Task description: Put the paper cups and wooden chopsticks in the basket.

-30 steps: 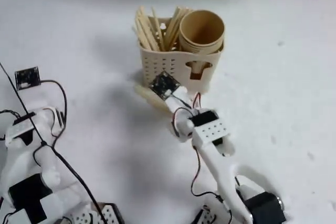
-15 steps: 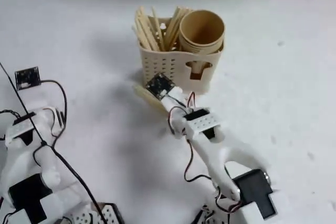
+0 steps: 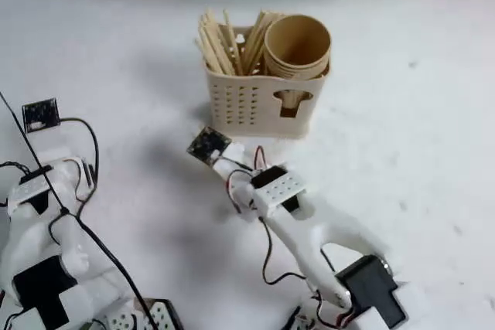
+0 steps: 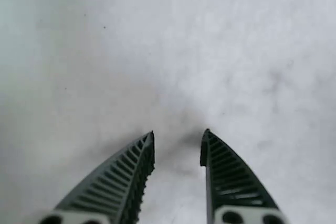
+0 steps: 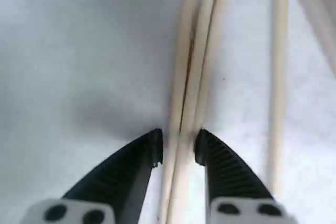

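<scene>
Three or so loose pale wooden chopsticks [image 5: 195, 77] lie bunched on the white bench [image 3: 402, 75]. The right end effector [image 5: 178, 145] has its two ribbed fingers closed against the bunch from either side, pinching it. A single wooden chopstick [image 5: 278, 66] lies just beside the bunch, outside the grip. In the high view this spot is near the front wall of the cream perforated plastic basket [image 3: 259, 102], at about 7 o'clock from it. The basket stands toward 12 o'clock on the bench and already holds a stack of tan paper cups [image 3: 298, 36] on its 3 o'clock side and a sheaf of upright chopsticks [image 3: 228, 44] on its 9 o'clock side. The left end effector [image 4: 177, 148] hangs over bare bench with its fingers spread, holding nothing.

We judge the loose sticks to be light, stiff and smooth. They should stand a firm squeeze, but they may roll, fan apart or slip out one by one. A hold across the whole bunch near its middle should keep it balanced; a hold near one end would let the far tips droop and pivot. We cannot tell how far along the sticks the present grip sits.

Compared with a second ago, the right wrist has drawn away from the basket's front wall toward 8 o'clock, and the elbow has swung with it. The pale stick ends that showed by the basket's 7 o'clock corner are now covered by the wrist. The basket's contents and the left arm are unchanged.
</scene>
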Action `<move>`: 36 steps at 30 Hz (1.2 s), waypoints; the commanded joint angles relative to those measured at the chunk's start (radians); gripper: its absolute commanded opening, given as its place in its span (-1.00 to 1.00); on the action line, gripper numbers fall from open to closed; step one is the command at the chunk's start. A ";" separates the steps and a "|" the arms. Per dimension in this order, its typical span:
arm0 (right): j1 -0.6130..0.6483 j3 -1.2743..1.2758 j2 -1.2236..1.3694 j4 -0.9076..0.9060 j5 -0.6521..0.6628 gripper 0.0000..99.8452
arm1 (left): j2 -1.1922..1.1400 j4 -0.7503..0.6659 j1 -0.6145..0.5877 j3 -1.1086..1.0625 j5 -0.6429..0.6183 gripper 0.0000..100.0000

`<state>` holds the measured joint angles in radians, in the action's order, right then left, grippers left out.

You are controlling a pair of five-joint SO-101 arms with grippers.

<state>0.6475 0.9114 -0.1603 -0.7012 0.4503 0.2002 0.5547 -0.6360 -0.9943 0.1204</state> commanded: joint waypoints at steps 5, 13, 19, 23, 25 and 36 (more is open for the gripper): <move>-0.064 -0.029 -0.309 -0.182 0.011 -0.79 | 0.007 -0.011 -0.012 0.002 -0.011 -0.69; -0.323 -0.015 -0.384 -0.249 0.264 -0.56 | 0.007 -0.011 -0.012 0.002 -0.009 -0.69; -0.334 -0.005 -0.200 -0.111 0.285 -0.56 | 0.007 -0.011 -0.012 0.002 -0.011 -0.69; -0.338 -0.006 -0.079 -0.044 0.285 -0.56 | 0.007 -0.011 -0.012 0.002 -0.009 -0.69; -0.338 -0.008 -0.022 -0.008 0.285 -0.61 | 0.007 -0.011 -0.012 0.002 -0.009 -0.69; -0.291 -0.034 0.039 -0.097 0.278 -0.97 | 0.007 -0.011 -0.012 0.002 -0.011 -0.69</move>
<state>0.3130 0.8777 -0.1174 -0.7365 0.7219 0.2002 0.5547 -0.6360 -0.9943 0.1204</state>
